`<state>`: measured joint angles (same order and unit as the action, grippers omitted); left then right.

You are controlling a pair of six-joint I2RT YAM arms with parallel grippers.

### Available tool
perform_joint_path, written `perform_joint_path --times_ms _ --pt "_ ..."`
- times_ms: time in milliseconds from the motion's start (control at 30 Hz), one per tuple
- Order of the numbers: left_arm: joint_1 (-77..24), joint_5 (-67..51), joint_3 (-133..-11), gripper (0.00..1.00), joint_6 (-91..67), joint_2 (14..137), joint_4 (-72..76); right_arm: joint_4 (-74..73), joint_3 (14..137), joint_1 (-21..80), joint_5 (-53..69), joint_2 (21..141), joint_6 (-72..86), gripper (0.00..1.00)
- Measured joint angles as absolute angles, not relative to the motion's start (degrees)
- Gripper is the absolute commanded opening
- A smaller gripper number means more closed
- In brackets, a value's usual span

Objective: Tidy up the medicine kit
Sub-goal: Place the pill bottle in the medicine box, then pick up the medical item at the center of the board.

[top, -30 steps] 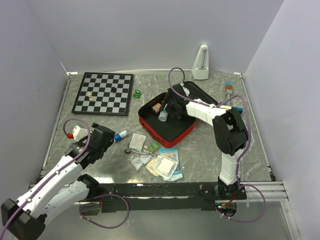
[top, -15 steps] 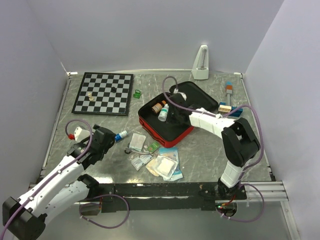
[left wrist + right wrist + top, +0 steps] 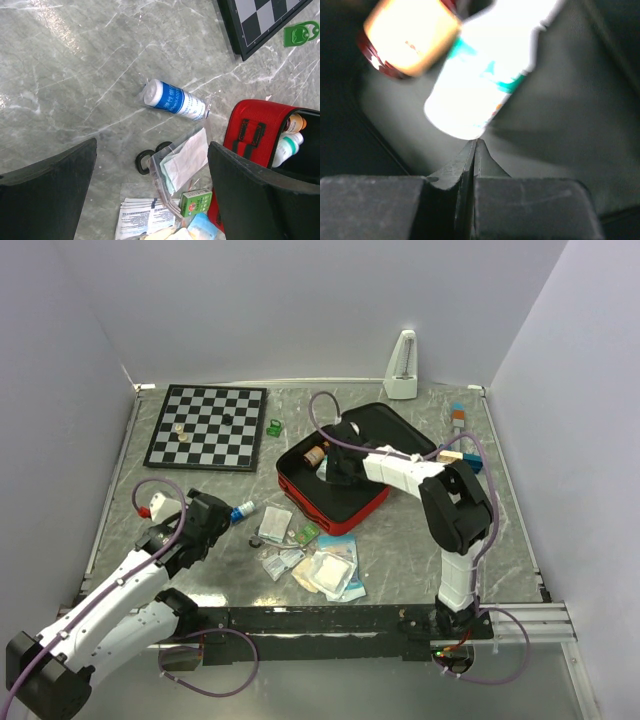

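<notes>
Your right fingers (image 3: pixel 451 175): pressed together with nothing between them. The tips are at the lower end of a white bottle (image 3: pixel 485 75) lying inside the medicine kit (image 3: pixel 315 508); you cannot tell whether they touch it. Beside that bottle is an amber bottle (image 3: pixel 410 40) with a tan label.

Your left fingers (image 3: pixel 50 195): spread wide and empty, over the table (image 3: pixel 75 60) at lower left of the top view.

Medicine kit: open, at the centre of the top view, right of the chessboard (image 3: pixel 208 426).

On the table below-left of the kit you have one blue-and-white roll (image 3: pixel 175 100) and a scatter of flat packets (image 3: pixel 320 565).
</notes>
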<state>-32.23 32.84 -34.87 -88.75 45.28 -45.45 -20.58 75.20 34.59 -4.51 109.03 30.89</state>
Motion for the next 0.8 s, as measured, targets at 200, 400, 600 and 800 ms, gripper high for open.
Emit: perform_joint_path --times_ms 200,400,600,800 --pt "-32.2 32.7 -34.6 0.96 -86.8 45.1 -44.3 -18.7 77.7 33.5 -3.5 110.0 30.1 0.00" --pt "-31.8 30.9 -33.0 0.96 -82.0 44.9 -41.2 -14.1 70.9 33.3 -2.4 106.8 30.1 0.38" --pt "-29.3 27.5 -33.1 0.96 -71.5 47.5 -35.2 -13.8 60.0 36.1 -6.4 90.7 30.0 0.51" --pt "-25.2 22.0 -35.6 0.96 -58.5 55.5 -30.3 -12.7 54.2 40.7 -8.6 76.3 29.5 0.52"
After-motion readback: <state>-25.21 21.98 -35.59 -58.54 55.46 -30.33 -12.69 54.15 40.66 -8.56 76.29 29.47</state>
